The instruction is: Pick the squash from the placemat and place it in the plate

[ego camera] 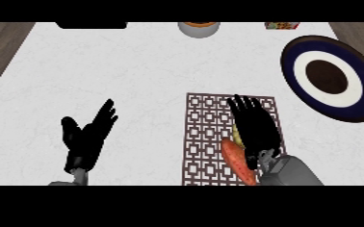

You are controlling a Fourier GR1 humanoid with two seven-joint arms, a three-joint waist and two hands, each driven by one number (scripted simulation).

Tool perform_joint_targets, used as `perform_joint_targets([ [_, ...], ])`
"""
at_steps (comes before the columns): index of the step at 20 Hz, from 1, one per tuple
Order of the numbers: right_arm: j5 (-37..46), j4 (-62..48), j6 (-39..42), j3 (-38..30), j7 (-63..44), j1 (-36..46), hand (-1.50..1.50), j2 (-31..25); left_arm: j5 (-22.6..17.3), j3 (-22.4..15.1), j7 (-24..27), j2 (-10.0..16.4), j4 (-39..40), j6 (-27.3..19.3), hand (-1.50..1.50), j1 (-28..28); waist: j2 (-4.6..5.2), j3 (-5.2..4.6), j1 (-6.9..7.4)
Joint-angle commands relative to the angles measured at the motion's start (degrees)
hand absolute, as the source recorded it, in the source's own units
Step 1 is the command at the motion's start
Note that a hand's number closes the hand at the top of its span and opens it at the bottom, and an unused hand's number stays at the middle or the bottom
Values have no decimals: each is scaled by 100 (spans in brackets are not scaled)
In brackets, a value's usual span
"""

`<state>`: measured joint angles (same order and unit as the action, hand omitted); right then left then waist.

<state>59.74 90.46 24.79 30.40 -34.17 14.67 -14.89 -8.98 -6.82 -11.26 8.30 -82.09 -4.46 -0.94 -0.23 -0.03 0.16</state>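
Here, right hand (254, 125) over squash (237, 134) on placemat (206, 125), box (281, 26) label unreadable

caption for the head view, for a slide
Right hand open over the placemat, hiding most of the yellow squash beside an orange vegetable; plate at right, left hand resting open.

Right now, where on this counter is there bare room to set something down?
Widest bare patch: the counter between the left hand, the placemat and the grey bowl at the far edge. A narrower strip lies between placemat and plate. The placemat's right side is crowded: right hand, squash, orange vegetable.
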Motion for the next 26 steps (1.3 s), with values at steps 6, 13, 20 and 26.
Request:
perform_joint_targets([
  [6,522,-464,237,176,683,61,150,-9,142,42,-57,-99,93,83,0,22,22,2,-3],
  [13,1103,-334,148,177,806,-19,150,188,233,130,-343,-213,-39,-6,0,140,18,2,-17],
  [20,1209,-1190,-1473,-2196,-1093,1200,150,646,208,108,-145,-155,-63,79,0,1,115,28,71],
  [26,2155,-1229,-2819,-3158,-2698,2169,150,394,250,0,-138,-220,-124,96,0,156,227,10,299],
])
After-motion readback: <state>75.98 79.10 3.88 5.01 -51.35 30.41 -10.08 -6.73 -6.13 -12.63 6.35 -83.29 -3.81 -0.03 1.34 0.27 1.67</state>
